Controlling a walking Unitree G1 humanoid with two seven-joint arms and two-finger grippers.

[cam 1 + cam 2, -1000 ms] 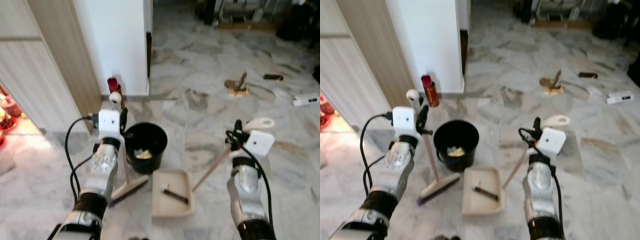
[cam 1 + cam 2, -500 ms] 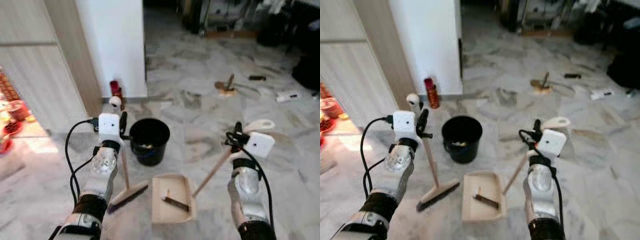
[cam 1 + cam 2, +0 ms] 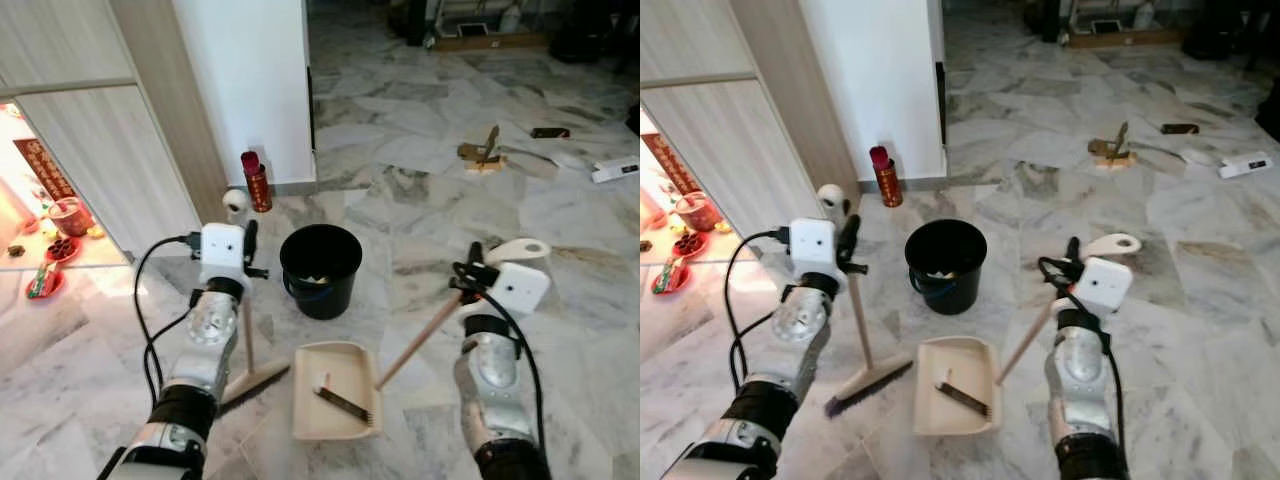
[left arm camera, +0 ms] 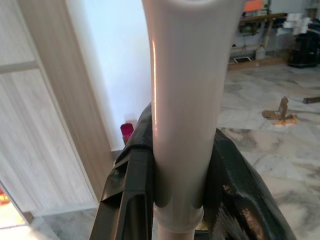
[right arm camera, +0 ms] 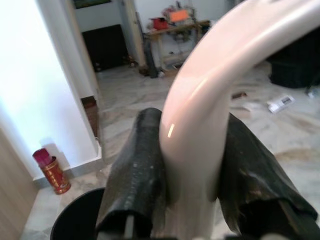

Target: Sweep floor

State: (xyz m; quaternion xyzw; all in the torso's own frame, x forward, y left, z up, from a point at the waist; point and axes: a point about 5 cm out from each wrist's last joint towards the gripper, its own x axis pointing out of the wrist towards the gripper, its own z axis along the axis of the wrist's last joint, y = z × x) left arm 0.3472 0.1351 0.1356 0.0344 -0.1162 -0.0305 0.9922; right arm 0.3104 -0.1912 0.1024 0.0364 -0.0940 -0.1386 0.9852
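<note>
Left gripper (image 3: 246,240): clamped on the upper part of the broom handle (image 3: 246,335), black fingers (image 4: 131,185) pressed to either side of the pale shaft in the left wrist view.
Right gripper (image 3: 473,268): closed round the curved top of the dustpan handle (image 3: 420,340), fingers (image 5: 140,165) hugging the pale bend.
Broom: held near upright, bristle head (image 3: 255,385) hanging just above the marble floor (image 3: 560,230) just left of the dustpan.
Dustpan (image 3: 333,404): held up off the floor, near and between the two arms, its long handle slanting up and right to the right gripper; carried one dark strip of debris (image 3: 342,402) (kind not readable).
Bin (image 3: 320,270): black, stood just beyond the dustpan, something pale at its bottom.
Step in hand: judged as tipping the pan's load into the bin, or else going for the litter farther off.
Doing it well: best kept level by the handle, lip brought over the bin rim before tilting, broom kept clear of the bucket.
Remaining litter: wooden scraps (image 3: 484,155), a dark piece (image 3: 549,132) and a white object (image 3: 612,171) far right, well apart from the pan.
Hard to make out: fine dust against the veined marble.
Cut off: lower broom shaft in the left wrist view; red can (image 3: 256,181) by the white wall (image 3: 250,80) unlabelled at this distance.
</note>
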